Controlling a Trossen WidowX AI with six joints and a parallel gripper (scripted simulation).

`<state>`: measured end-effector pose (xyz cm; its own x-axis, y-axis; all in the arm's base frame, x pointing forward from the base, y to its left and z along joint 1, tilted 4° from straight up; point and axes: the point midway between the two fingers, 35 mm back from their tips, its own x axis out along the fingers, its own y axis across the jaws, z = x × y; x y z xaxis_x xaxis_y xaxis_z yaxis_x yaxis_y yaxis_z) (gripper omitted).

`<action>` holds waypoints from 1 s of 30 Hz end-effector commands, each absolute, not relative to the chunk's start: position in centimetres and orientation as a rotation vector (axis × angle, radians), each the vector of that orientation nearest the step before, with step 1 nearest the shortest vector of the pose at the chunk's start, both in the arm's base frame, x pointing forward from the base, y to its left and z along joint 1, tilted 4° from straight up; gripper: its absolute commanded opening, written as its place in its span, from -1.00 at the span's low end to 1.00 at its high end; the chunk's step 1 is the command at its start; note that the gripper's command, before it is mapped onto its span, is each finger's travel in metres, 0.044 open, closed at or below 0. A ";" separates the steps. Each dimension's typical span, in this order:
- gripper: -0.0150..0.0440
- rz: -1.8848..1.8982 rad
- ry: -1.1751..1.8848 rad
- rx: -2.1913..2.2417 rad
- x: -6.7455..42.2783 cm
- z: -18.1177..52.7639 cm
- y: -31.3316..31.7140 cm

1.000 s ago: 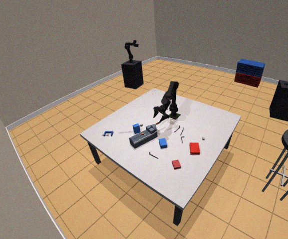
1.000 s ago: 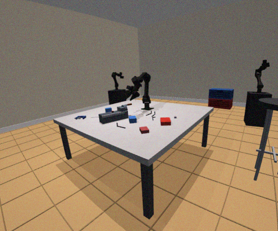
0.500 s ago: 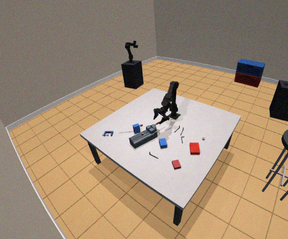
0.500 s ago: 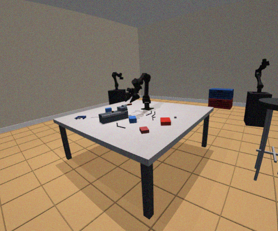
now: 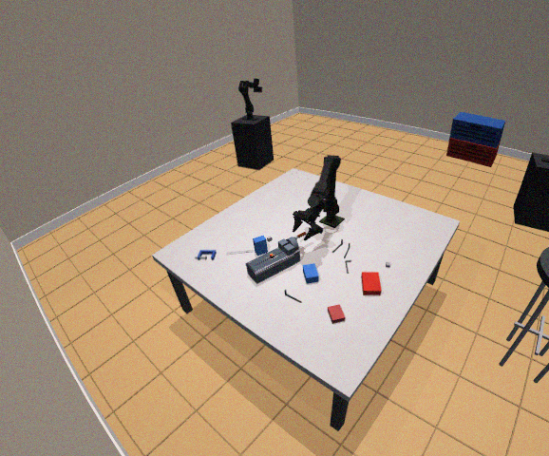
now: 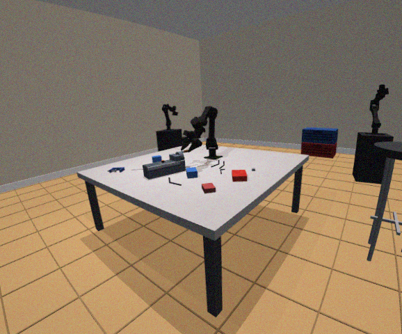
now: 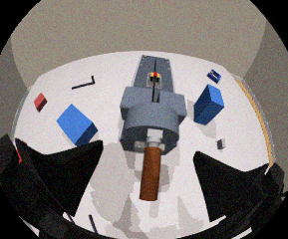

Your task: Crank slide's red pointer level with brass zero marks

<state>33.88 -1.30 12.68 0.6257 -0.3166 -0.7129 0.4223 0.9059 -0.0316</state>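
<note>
The grey machine lies on the table, a long slotted housing with a round hub at its near end in the wrist view. The crank's brown handle sticks out from the hub toward my gripper. The red pointer sits on the slide in the slot, close to yellow brass marks; whether it is exactly level is too small to tell. My gripper is open and empty, one finger to each side of the handle in the wrist view, not touching it.
A blue block stands beside the machine; another blue block lies on its other side. Red blocks, several hex keys, a blue clamp and a small grey cube lie farther off.
</note>
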 end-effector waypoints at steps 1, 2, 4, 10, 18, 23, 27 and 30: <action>1.00 -0.430 0.806 0.137 33.7 11.4 -1.4; 1.00 -0.430 0.806 0.137 33.6 11.3 -1.4; 1.00 -0.430 0.806 0.137 33.6 11.0 -1.4; 1.00 -0.430 0.806 0.137 33.5 10.0 -1.4; 0.64 -0.430 0.806 0.137 33.4 9.9 -1.4; 0.20 -0.430 0.806 0.137 33.4 9.9 -1.4; -0.16 -0.430 0.806 0.137 33.4 9.9 -1.4; -0.42 -0.430 0.806 0.137 33.4 9.9 -1.4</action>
<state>33.50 -1.43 10.20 0.6162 -0.3196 -0.7198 0.4237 0.9050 -0.0391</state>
